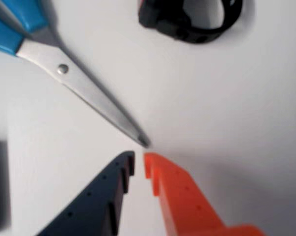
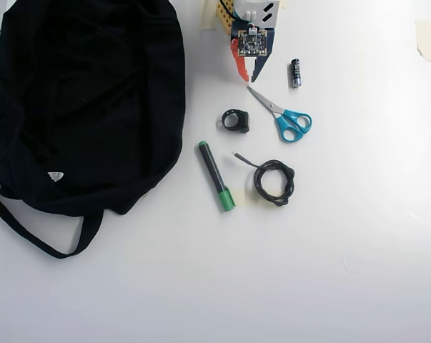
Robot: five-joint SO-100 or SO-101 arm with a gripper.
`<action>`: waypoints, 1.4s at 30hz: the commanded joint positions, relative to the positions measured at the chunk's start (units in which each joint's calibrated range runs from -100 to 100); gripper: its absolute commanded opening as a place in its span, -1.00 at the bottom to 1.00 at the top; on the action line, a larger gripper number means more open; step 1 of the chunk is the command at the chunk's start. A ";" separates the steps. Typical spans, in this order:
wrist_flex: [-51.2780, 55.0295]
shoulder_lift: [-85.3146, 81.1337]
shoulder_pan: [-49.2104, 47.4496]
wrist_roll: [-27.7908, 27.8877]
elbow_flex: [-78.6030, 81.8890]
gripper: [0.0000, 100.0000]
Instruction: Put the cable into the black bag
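Observation:
The cable (image 2: 274, 182), a thin black cord wound in a small knotted loop with one free end toward the upper left, lies on the white table right of centre in the overhead view. The black bag (image 2: 86, 100) fills the upper left, its straps trailing down. My gripper (image 2: 248, 77) hangs at the top centre, well above the cable in that view and just past the scissors' tip. In the wrist view the gripper (image 1: 139, 162) has its dark blue and orange fingers nearly together, a thin slit between them and nothing held. The cable and the bag are out of the wrist view.
Blue-handled scissors (image 2: 283, 118) (image 1: 84, 83) lie between gripper and cable, tip toward the gripper. A small black ring-shaped object (image 2: 236, 120) (image 1: 192, 19) sits beside them. A black marker with green cap (image 2: 215, 174) lies left of the cable. A small battery (image 2: 295, 73) is at the top.

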 commanded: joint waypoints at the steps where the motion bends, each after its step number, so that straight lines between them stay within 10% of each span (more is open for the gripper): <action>1: 1.89 -0.58 0.03 -0.12 1.34 -0.95; 42: -47.46 63.07 -4.01 -0.17 -61.92 -0.95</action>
